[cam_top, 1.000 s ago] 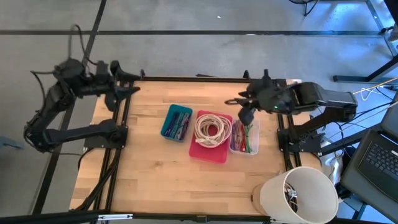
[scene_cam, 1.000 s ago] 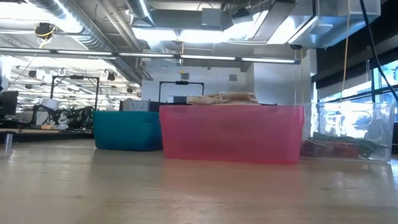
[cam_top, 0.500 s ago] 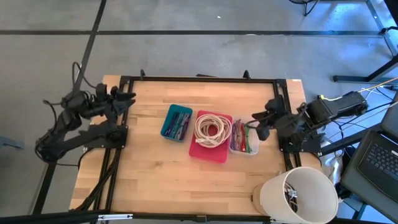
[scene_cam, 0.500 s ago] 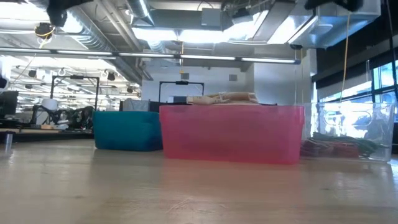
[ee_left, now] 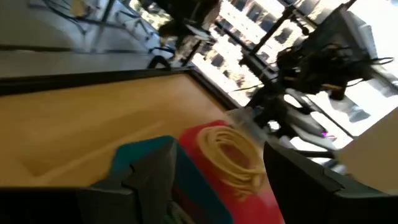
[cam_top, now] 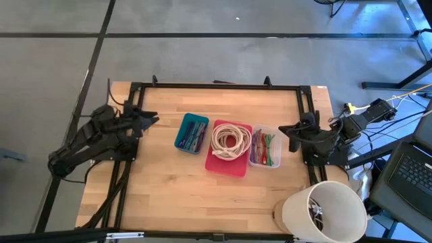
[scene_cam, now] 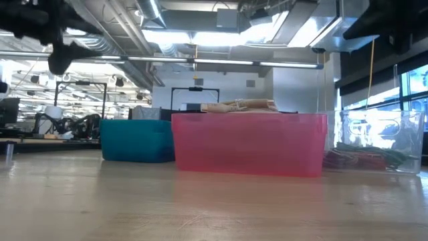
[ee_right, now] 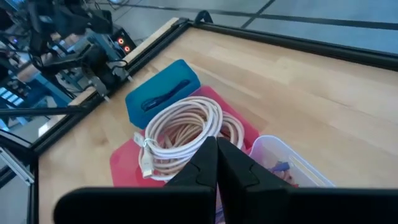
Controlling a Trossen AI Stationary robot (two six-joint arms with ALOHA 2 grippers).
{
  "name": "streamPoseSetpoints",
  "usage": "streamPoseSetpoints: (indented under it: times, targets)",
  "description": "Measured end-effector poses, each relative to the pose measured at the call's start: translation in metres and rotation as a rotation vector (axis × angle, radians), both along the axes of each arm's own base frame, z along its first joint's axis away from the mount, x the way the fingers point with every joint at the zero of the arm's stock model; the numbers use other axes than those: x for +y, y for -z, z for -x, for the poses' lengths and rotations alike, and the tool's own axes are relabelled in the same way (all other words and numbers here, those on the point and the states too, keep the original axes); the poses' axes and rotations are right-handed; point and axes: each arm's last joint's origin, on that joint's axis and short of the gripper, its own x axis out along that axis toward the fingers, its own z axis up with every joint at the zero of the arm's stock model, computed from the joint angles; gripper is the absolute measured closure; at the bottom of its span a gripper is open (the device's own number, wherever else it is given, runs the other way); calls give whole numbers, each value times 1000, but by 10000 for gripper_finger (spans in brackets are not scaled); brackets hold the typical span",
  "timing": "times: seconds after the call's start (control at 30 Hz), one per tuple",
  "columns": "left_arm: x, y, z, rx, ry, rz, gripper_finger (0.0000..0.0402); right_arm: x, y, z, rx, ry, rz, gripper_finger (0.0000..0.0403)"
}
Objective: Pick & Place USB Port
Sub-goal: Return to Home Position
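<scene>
Three bins stand in a row mid-table: a teal bin point(cam_top: 192, 133) with dark cables, a pink bin point(cam_top: 229, 146) with a coiled white cable point(ee_right: 186, 127) that ends in a plug point(ee_right: 147, 163), and a clear bin point(cam_top: 265, 148) with red and green cables. My left gripper point(cam_top: 150, 121) point(ee_left: 214, 163) is open by the table's left edge, pointing at the bins. My right gripper point(cam_top: 283, 129) point(ee_right: 216, 148) is shut and holds nothing; it sits at the right edge, just right of the clear bin.
A black frame rail point(cam_top: 216, 86) borders the wooden table. A large white bucket point(cam_top: 324, 210) lies at the near right corner. A laptop point(cam_top: 410, 177) sits off the table's right side. Bare wood point(cam_top: 196, 196) lies between the bins and the near edge.
My right gripper has drawn back from above the clear bin toward the table's right edge, and its arm has folded down. My left gripper has moved from the far left corner toward the near edge and lower, turning toward the bins. The bins have stayed put.
</scene>
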Motion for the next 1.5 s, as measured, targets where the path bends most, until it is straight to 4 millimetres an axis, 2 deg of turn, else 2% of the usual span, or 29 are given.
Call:
streamPoseSetpoints:
  times: [0.13, 0.23, 0.37, 0.47, 0.67, 0.87, 0.97, 1.13, 1.2, 1.5]
  targets:
    - [7, 19, -6, 93, -72, -96, 167, -5, 10, 7, -18, 6, -5, 401]
    - [12, 30, -10, 178, -149, -231, 167, -8, 10, 12, -40, 8, -8, 401]
    - [21, 54, -16, 296, -276, -302, 167, -11, 9, 16, -54, 17, 35, 402]
    - [25, 71, -24, 259, -258, -322, 167, -12, 8, 18, -54, 13, 60, 402]
    - [30, 74, -34, 324, -181, -465, 167, -12, 8, 18, -48, 4, 76, 402]
    - [31, 80, -42, 348, -48, -434, 167, -11, 6, 16, -73, 4, 58, 395]
    - [33, 76, -46, 320, -51, -461, 171, -11, 7, 14, -54, 29, 110, 398]
    - [34, 76, -47, 334, -92, -472, 187, -9, 7, 6, 71, -46, 366, 400]
    - [34, 76, -47, 331, -94, -459, 189, -8, 5, 2, 80, -65, 418, 401]
    - [34, 76, -47, 330, -95, -455, 186, -4, 2, -4, 47, -127, 415, 402]
